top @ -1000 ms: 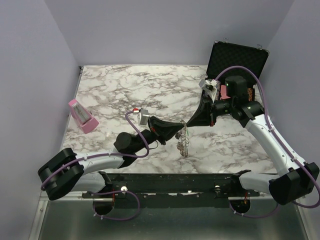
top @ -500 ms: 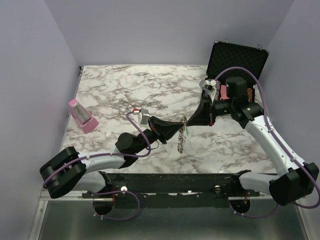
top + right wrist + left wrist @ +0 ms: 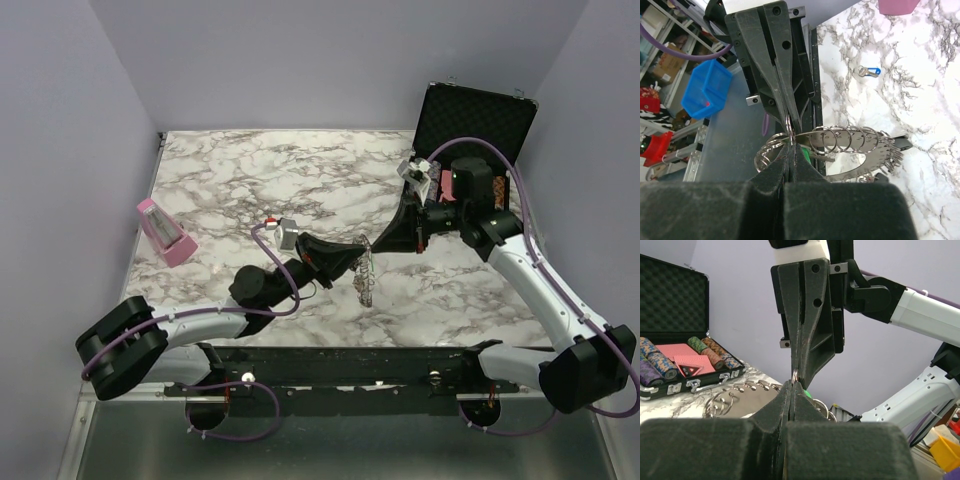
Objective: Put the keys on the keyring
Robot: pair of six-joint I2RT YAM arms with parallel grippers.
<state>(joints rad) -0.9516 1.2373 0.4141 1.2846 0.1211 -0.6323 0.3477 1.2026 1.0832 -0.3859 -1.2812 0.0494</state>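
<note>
The keyring (image 3: 365,278) is a silvery metal piece carrying several small split rings, held above the table between both grippers. It also shows in the right wrist view (image 3: 850,142) and the left wrist view (image 3: 747,387). My left gripper (image 3: 355,260) (image 3: 792,385) is shut on one small split ring. My right gripper (image 3: 377,246) (image 3: 791,148) meets it tip to tip and is shut on the same ring area. A green key (image 3: 815,156) (image 3: 806,394) sits right beside the fingertips, mostly hidden. A blue key (image 3: 869,71) lies on the marble table (image 3: 250,180).
An open black case (image 3: 475,115) with striped poker chips (image 3: 660,362) and red cards stands at the back right. A pink box (image 3: 165,232) lies at the left edge. A blue bin (image 3: 705,90) sits beyond the table's near edge.
The hanging keyring has swung a little between the two grippers. The green key that showed in the top view half a second ago still shows there. Both arms barely moved.
</note>
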